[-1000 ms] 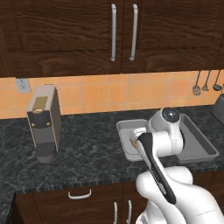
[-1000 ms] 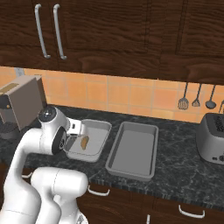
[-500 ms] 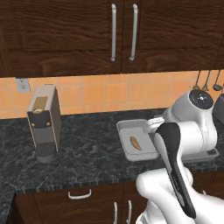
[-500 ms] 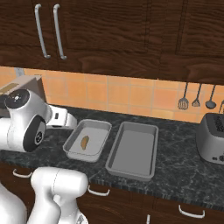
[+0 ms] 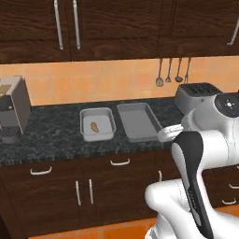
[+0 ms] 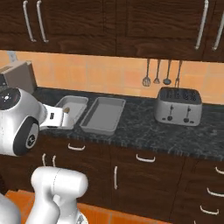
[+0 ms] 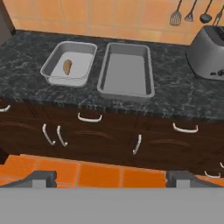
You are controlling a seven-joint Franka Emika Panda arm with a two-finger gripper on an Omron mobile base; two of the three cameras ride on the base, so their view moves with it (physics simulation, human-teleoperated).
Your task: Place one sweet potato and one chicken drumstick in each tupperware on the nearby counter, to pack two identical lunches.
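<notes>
Packing half-started: small tan-orange oval sweet potato (image 7: 67,66) lies in squarish light-grey tupperware (image 7: 53,64), upper left; longer grey tupperware (image 7: 126,89) bare. End effector (image 7: 111,178) spread wide, holding nothing; fetch drumstick next, release low.

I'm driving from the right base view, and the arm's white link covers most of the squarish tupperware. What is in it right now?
Observer: The squarish tupperware holds one sweet potato and nothing else.
Operator: Is the potato jammed against a wall?
Observer: No. In the hand view it lies flat on the bottom, apart from all four walls.
Operator: Is the gripper carrying anything? I can't see its tips.
Observer: The gripper is open with nothing between its fingertips. It faces the counter from out over the orange floor.
</notes>
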